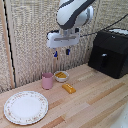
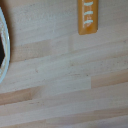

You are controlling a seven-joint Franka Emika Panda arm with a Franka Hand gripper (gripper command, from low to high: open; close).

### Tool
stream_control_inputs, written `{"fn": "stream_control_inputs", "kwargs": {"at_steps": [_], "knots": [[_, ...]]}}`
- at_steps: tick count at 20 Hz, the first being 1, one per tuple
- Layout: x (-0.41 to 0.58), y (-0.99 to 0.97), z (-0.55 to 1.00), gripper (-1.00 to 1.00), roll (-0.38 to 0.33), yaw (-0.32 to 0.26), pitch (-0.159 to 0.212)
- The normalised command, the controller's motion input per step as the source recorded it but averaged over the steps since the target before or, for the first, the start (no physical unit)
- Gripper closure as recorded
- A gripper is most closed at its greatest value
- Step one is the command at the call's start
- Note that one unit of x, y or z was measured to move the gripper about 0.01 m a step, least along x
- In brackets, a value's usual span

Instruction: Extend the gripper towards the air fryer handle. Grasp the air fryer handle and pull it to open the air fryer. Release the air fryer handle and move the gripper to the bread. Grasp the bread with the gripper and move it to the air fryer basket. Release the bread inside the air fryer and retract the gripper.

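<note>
While the arm hangs high above the wooden table (image 1: pixel 95 100), the layout reads clearly from the exterior view's left to its right. Nearest on the left lies a patterned plate (image 1: pixel 26 106); farther back stand a pink cup (image 1: pixel 47 80) and, just beside it, a small white bowl (image 1: pixel 62 76) with yellow-orange contents. The bread (image 1: pixel 69 88) rests flat on the bare wood, just in front of the bowl and apart from it — the wrist view shows the same orange piece (image 2: pixel 87 17) lying by itself. Above the bowl hovers the gripper (image 1: pixel 61 52), its two dark fingers parted wide and holding nothing. Far to the right sits the air fryer (image 1: pixel 111 52), its air fryer basket (image 1: pixel 104 61) apparently pushed fully in, with the handle (image 1: pixel 103 61) facing the table.

The step in hand, by my judgement, is the first reach toward that handle. To do it well, the gripper should travel right and descend until level with the handle — clearing the cup and bowl below — then turn so the fingers straddle the grip squarely before closing. A straight pull along the drawer's line should keep the fryer from sliding.
</note>
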Motion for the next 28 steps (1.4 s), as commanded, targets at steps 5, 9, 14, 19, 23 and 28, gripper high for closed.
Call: {"fn": "stream_control_inputs", "kwargs": {"at_steps": [5, 9, 14, 19, 23, 28], "knots": [[0.106, 0.09, -0.07, -1.00, -0.063, -0.325, -0.050], [0.112, 0.00, -0.06, -1.00, -0.075, -0.375, -0.037], [0.079, 0.00, 0.00, -1.00, -0.146, -0.335, -0.033], [0.001, 0.00, -0.05, -1.00, -0.293, -0.252, -0.006], [0.000, 0.00, -0.04, -1.00, -0.375, -0.175, -0.007], [0.006, 0.00, 0.00, -1.00, -0.375, -0.107, -0.107]]}}
